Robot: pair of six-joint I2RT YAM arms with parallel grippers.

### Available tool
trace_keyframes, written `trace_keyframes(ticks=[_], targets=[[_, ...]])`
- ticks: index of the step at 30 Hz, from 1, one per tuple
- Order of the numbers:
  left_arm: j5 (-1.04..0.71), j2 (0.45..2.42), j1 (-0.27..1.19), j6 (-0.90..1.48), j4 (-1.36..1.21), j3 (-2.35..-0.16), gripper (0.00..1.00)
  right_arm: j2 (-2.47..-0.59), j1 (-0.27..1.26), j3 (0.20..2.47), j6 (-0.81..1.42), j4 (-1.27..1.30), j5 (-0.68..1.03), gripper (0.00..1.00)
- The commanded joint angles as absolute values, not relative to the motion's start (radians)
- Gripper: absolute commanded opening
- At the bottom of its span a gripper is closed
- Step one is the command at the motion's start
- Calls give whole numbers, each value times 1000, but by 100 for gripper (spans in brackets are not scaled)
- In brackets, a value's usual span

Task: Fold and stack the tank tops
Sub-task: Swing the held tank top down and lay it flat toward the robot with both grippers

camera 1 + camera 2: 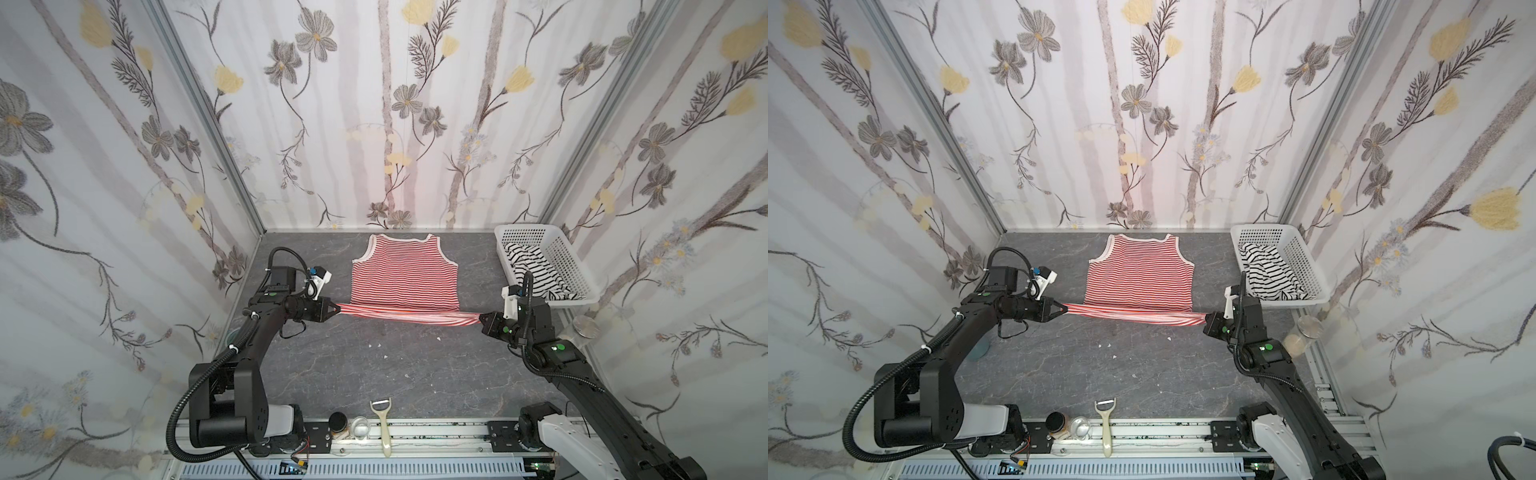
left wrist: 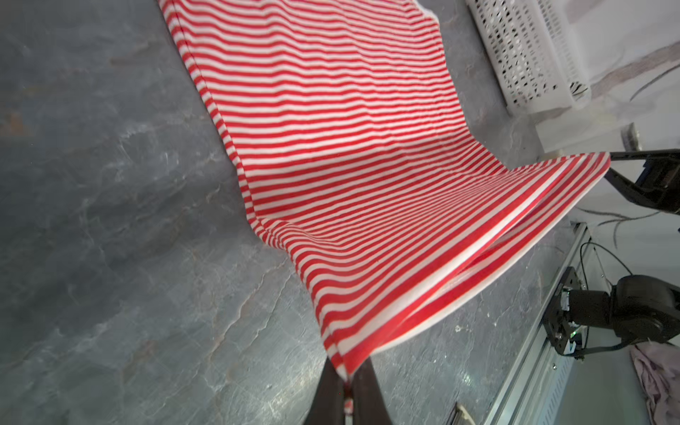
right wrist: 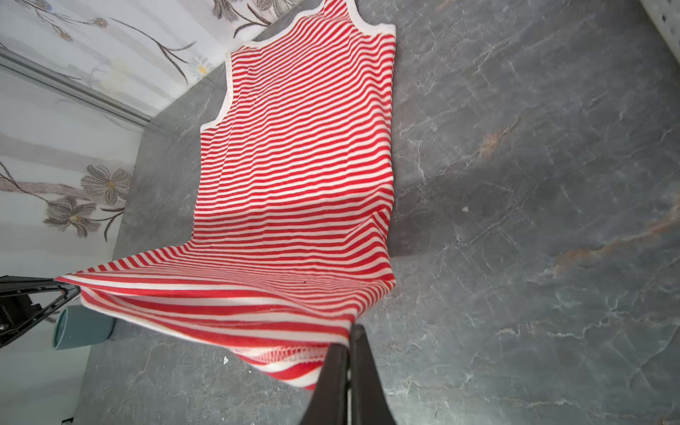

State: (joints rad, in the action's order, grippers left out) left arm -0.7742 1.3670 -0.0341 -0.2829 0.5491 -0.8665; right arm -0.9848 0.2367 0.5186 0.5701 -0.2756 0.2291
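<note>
While clamped, red-and-white top [image 1: 405, 274] spans left tool [image 1: 337, 309] to right tool [image 1: 481, 319].

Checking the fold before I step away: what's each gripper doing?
Left gripper: shut on the red-and-white tank top, at its hem.
Right gripper: shut on that hem too.

Table [image 1: 374, 374]: grey marbled surface | red-and-white tank top [image 1: 405, 274] flat mid-back, hem raised | white basket [image 1: 570, 258] back right | white scraps [image 1: 385, 356] centre

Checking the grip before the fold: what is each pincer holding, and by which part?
Both grip the red-and-white tank top by its bottom hem. The left pincer pinches one corner and the right pincer the opposite corner, with the hem stretched taut between them.
</note>
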Motion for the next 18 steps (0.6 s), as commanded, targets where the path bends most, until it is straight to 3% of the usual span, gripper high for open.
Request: trace_keyframes(ticks=[1,18], targets=[[-701,1359,-35,-423,613,-850,0,-929,259,466,627,-269,248,0],[-692,1724,-4,-939,1164,-990,0,-966,454,386,740,-439,77,0]])
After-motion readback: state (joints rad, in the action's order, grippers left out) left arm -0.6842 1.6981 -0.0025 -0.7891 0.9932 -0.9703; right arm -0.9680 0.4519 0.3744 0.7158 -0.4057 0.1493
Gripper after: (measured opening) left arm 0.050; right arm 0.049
